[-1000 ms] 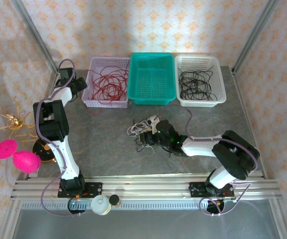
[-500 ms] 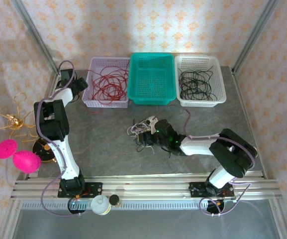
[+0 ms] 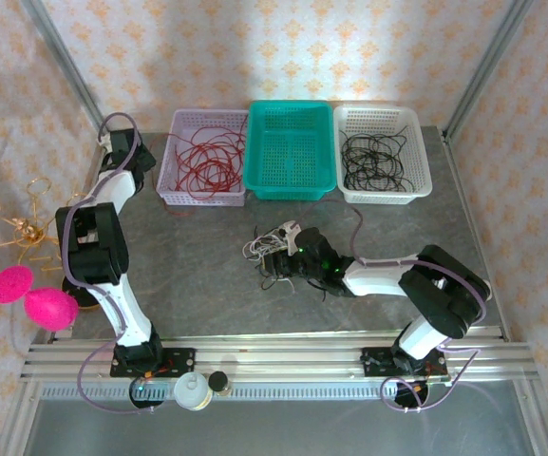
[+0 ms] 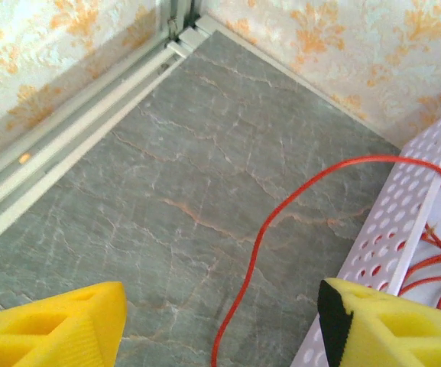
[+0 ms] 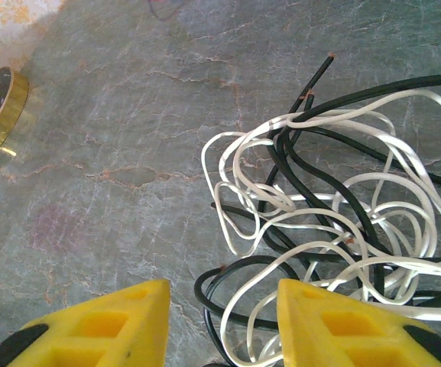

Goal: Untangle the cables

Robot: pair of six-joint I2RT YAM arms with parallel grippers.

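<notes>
White-and-black cables [image 3: 270, 249] sit clumped mid-table; right gripper [image 5: 220, 294] half-parted low at their edge, likely lining up on one; left gripper [image 4: 220, 306] gapes wide, empty, over a red cable [image 4: 281, 205] trailing from the lilac basket [image 4: 388, 229].

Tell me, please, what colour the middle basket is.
The middle basket is teal, clearest in the top external view.
</notes>
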